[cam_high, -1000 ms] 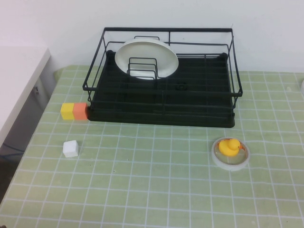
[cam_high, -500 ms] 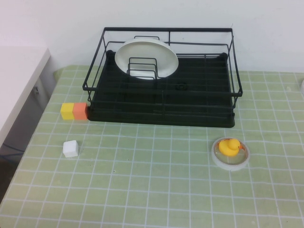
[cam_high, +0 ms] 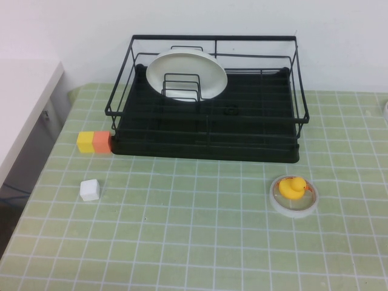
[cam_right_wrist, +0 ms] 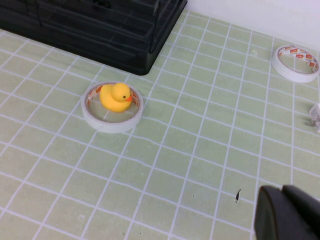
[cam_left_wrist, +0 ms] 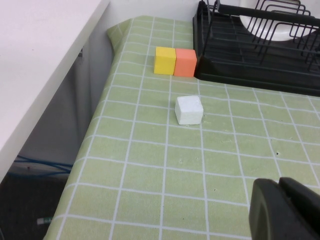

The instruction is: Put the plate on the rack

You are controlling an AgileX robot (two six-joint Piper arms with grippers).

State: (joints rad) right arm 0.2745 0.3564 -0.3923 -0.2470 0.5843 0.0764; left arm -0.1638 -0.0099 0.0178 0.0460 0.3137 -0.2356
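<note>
The white plate point(cam_high: 187, 74) stands tilted among the upright dividers at the back left of the black wire rack point(cam_high: 209, 130), and part of it shows in the left wrist view point(cam_left_wrist: 272, 26). Neither arm shows in the high view. My left gripper point(cam_left_wrist: 280, 187) is shut and empty, high over the table's left front, well short of the rack point(cam_left_wrist: 250, 55). My right gripper point(cam_right_wrist: 282, 192) is shut and empty over the table's right front, away from the rack's corner point(cam_right_wrist: 125, 35).
A yellow and an orange cube point(cam_high: 94, 142) touch the rack's front left corner. A white cube point(cam_high: 90, 190) lies at the left front. A yellow duck in a whitish tape ring point(cam_high: 293, 194) sits right of centre. Another tape ring point(cam_right_wrist: 295, 62) lies far right. A white counter point(cam_left_wrist: 35, 60) borders the left.
</note>
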